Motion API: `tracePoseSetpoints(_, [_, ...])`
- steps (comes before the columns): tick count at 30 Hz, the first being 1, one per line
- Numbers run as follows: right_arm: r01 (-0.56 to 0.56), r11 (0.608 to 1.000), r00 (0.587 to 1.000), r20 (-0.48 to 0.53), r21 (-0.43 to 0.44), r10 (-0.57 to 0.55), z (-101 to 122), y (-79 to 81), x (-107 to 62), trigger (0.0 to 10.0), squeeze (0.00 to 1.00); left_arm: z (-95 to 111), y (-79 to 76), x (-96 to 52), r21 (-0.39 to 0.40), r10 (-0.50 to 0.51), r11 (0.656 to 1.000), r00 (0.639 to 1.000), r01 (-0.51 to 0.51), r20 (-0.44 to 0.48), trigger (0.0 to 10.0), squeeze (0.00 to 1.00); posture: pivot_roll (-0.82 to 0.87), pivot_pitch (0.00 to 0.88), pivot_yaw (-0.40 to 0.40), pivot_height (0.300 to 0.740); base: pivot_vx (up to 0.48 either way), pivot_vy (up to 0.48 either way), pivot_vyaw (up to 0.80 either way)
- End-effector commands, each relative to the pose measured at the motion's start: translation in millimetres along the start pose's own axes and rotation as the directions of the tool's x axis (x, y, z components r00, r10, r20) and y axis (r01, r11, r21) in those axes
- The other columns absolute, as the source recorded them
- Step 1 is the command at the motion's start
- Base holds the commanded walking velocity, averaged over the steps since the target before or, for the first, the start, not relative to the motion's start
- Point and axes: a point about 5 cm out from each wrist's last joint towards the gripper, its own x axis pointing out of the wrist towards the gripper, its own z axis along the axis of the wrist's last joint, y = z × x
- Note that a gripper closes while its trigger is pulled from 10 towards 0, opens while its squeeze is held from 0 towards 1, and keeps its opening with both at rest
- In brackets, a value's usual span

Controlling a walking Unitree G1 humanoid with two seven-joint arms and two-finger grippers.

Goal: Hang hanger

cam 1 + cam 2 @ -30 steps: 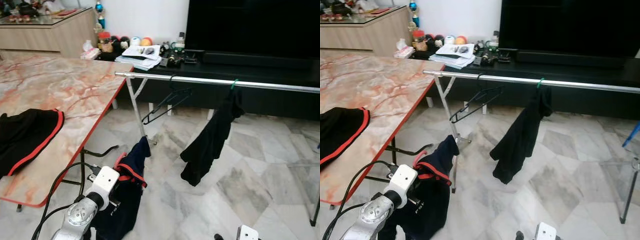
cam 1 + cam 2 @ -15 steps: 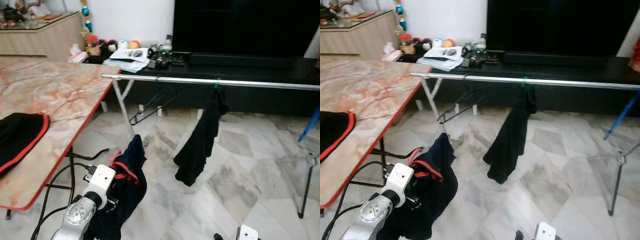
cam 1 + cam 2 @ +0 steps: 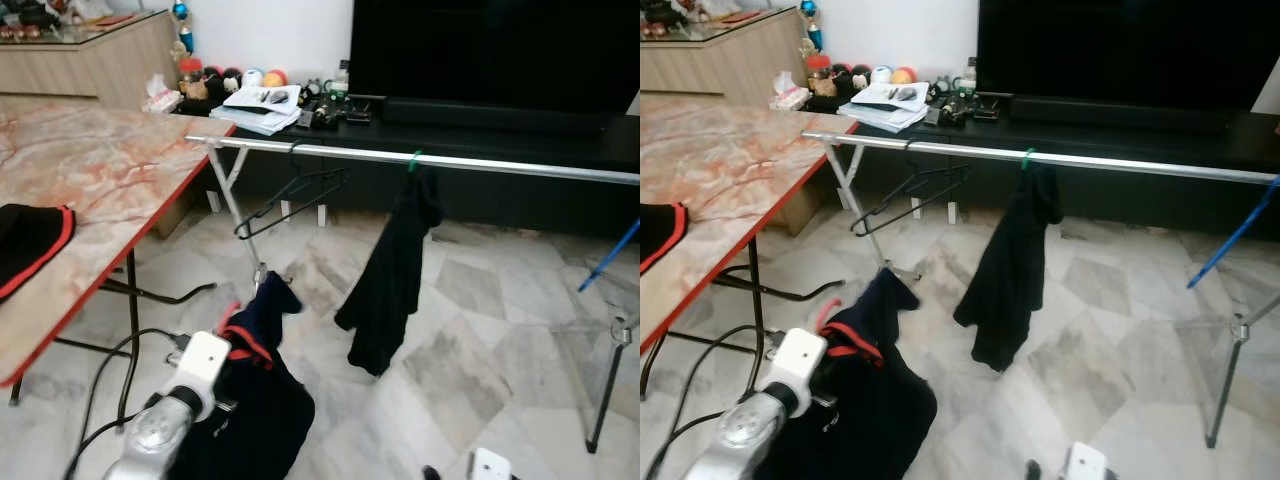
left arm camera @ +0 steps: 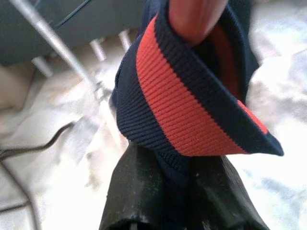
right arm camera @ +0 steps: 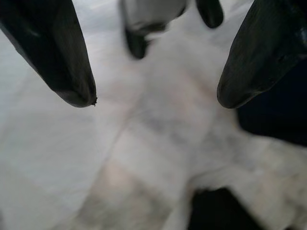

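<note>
Left gripper (image 4: 175, 165): low at the near left, over the floor; its two black fingers (image 4: 136, 187) pinched on the ribbed collar of the navy garment.
Navy garment (image 3: 255, 400): dark blue with a red-striped collar band; held up by the left gripper, its body draping down toward the marble floor (image 3: 480, 340). A reddish rounded piece, possibly a hanger part, pokes out of the collar opening; cannot tell for certain.
Right gripper (image 5: 153, 98): hanging low over the floor, fingers spread wide apart, nothing between them; pale marble tiles below.
Rail (image 3: 480, 162): long silver bar of a clothes rack, running across the middle of the scene from the table's far corner to the right edge; folding leg under its left end.
Black wire hanger (image 3: 290, 195): bare, hooked on the rail near its left end, tilted.
Black garment (image 3: 390, 275): hung from the rail on a green hook (image 3: 414, 157), near the rail's middle, right of the bare hanger, apart from it.
Table (image 3: 110, 170): marble-patterned top with red edging, at the left; its far right corner just beside the rail's left end.
Black and red cloth (image 3: 30, 240): lying at the table's left edge.
TV console (image 3: 560, 135): low, dark, behind the rail; large dark screen above it, papers and small objects on its left end.
</note>
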Motion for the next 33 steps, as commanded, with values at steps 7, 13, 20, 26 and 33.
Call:
tracePoseSetpoints(7, [-0.017, 1.000, 1.000, -0.008, 0.007, 0.017, -4, 8.5, 0.1, 10.0, 0.00, 5, 6.0, -0.5, -0.004, 0.014, 1.000, 1.000, -0.014, 0.024, 10.0, 0.00, 0.05, 0.066, 0.015, 0.740, 0.000, -0.453, 0.00])
tracePoseSetpoints(13, [-0.014, 1.000, 1.000, 0.004, 0.015, 0.014, -1, 8.5, 0.5, 10.0, 0.00, 5, 4.9, -0.1, -0.006, 0.010, 1.000, 1.000, -0.010, 0.025, 10.0, 0.00, 0.05, 0.055, 0.018, 0.740, 0.000, -0.454, 0.00])
tracePoseSetpoints(20, [-0.009, 1.000, 1.000, -0.002, 0.009, 0.009, -2, 8.0, 0.3, 10.0, 0.00, 5, 0.0, -0.2, -0.014, -0.005, 1.000, 1.000, 0.005, 0.026, 10.0, 0.00, 0.05, 0.051, 0.019, 0.740, 0.000, -0.455, 0.00])
tracePoseSetpoints(26, [-0.008, 1.000, 1.000, -0.009, 0.007, 0.008, -4, 7.1, 0.0, 10.0, 0.00, 1, -1.0, -3.4, -0.016, -0.009, 1.000, 1.000, 0.009, 0.013, 10.0, 0.00, 0.05, 0.047, 0.019, 0.740, 0.000, -0.454, 0.00])
tracePoseSetpoints(33, [-0.007, 1.000, 1.000, -0.010, 0.008, 0.007, -4, 7.3, 0.0, 10.0, 0.00, -1, -6.6, -3.8, 0.014, -0.045, 0.999, 0.999, 0.045, -0.002, 10.0, 0.00, 0.05, 0.055, 0.016, 0.740, 0.000, -0.260, 0.00])
